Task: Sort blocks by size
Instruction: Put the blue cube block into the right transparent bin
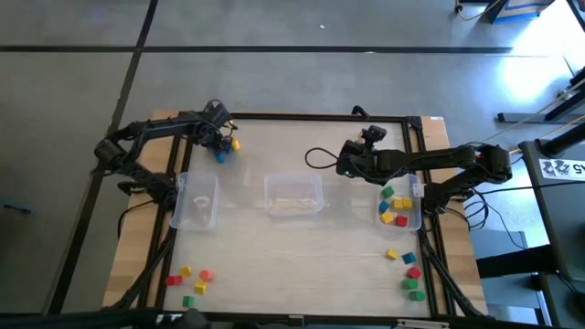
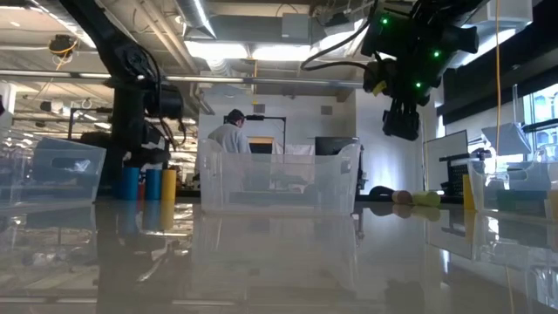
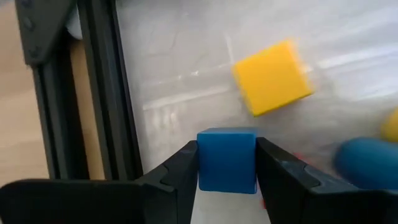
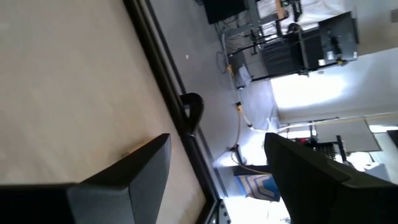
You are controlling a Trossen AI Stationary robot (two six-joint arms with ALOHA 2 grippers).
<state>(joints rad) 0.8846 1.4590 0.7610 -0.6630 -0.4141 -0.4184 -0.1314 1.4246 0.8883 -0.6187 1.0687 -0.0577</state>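
Observation:
My left gripper (image 1: 219, 149) is at the table's far left corner, shut on a blue cube (image 3: 227, 158). A yellow cube (image 3: 272, 78), a blue cylinder (image 3: 367, 163) and another yellow piece (image 3: 392, 124) lie on the table just beyond it. My right gripper (image 1: 340, 164) hangs open above the table, right of the middle, with nothing between its fingers (image 4: 149, 165). More blocks lie in the right bin (image 1: 398, 206), at the near left (image 1: 188, 279) and at the near right (image 1: 410, 272). My left gripper pinches the blue cube by two opposite side faces (image 3: 203, 165) between its two fingers (image 3: 180, 168). The fingers come steeply from above. Whether the cube's underside still rests on the table, I cannot tell.
Three clear bins stand in a row across the table: left (image 1: 196, 199), middle (image 1: 294, 194), right (image 1: 413, 217). A black frame rail (image 3: 106, 87) runs close beside the left gripper. A black cable (image 1: 315, 157) loops near the right gripper. A person (image 2: 231, 135) stands in the room beyond.

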